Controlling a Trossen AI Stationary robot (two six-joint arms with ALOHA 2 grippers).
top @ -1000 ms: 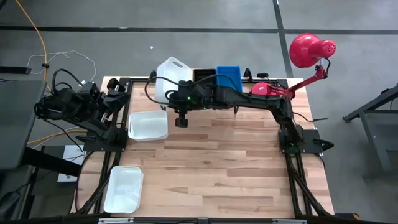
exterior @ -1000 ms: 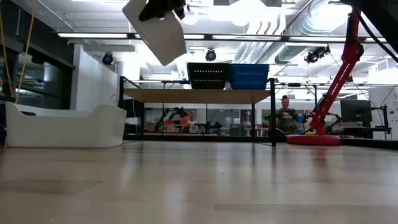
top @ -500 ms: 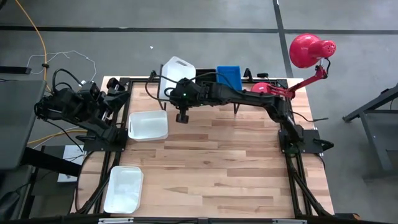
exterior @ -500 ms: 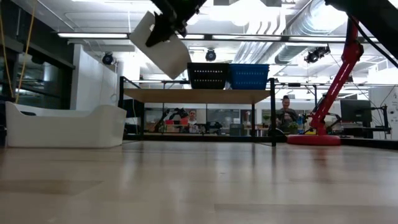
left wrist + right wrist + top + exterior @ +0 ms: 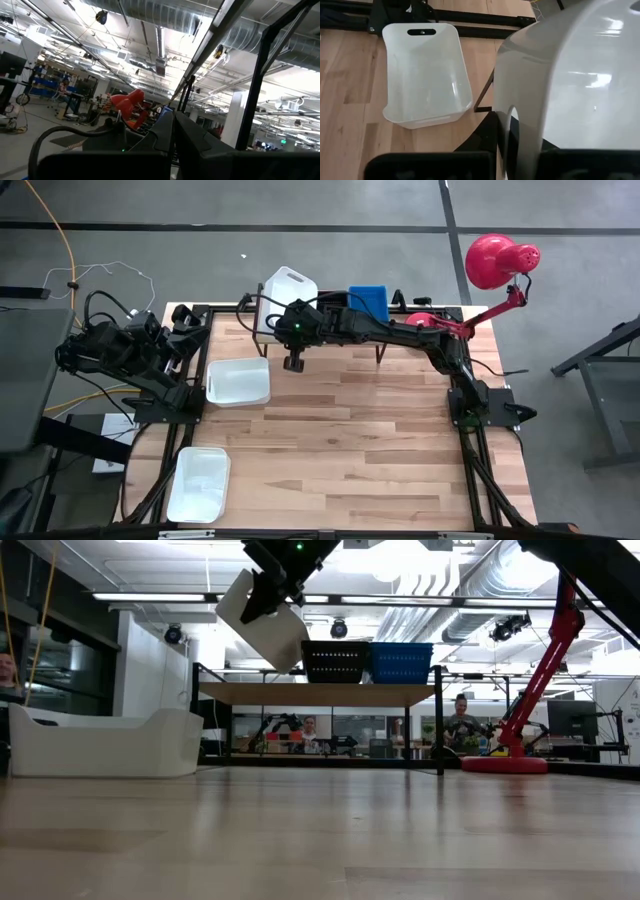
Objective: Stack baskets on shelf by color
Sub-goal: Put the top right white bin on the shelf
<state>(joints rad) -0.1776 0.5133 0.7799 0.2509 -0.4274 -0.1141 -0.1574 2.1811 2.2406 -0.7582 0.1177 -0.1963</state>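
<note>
My right gripper [image 5: 284,315] is shut on a white basket [image 5: 289,288] and holds it in the air over the left end of the shelf [image 5: 320,693] at the table's far edge. A black basket [image 5: 335,662] and a blue basket [image 5: 402,662] stand side by side on the shelf's plank. Two more white baskets rest on the table on their bottoms, one [image 5: 238,381] at the left and one [image 5: 199,482] near the front left corner. My left gripper [image 5: 172,136] is shut and empty, folded back at the table's left edge. My right gripper pinches the white basket's end wall [image 5: 506,117] next to its handle cut-out, with one finger on each face of the wall. The fingers slant down toward the table's left edge. The basket is lifted clear and tilted, above the shelf's left end [image 5: 262,620].
A red desk lamp [image 5: 495,265] stands at the far right corner, its base [image 5: 425,323] beside the shelf. Black frame rails run along the table's edges. People show in the room beyond the table.
My right gripper has moved toward the table's far edge and come down a little, keeping the white basket over the shelf's left end. The basket stays tilted and clear of the shelf.
</note>
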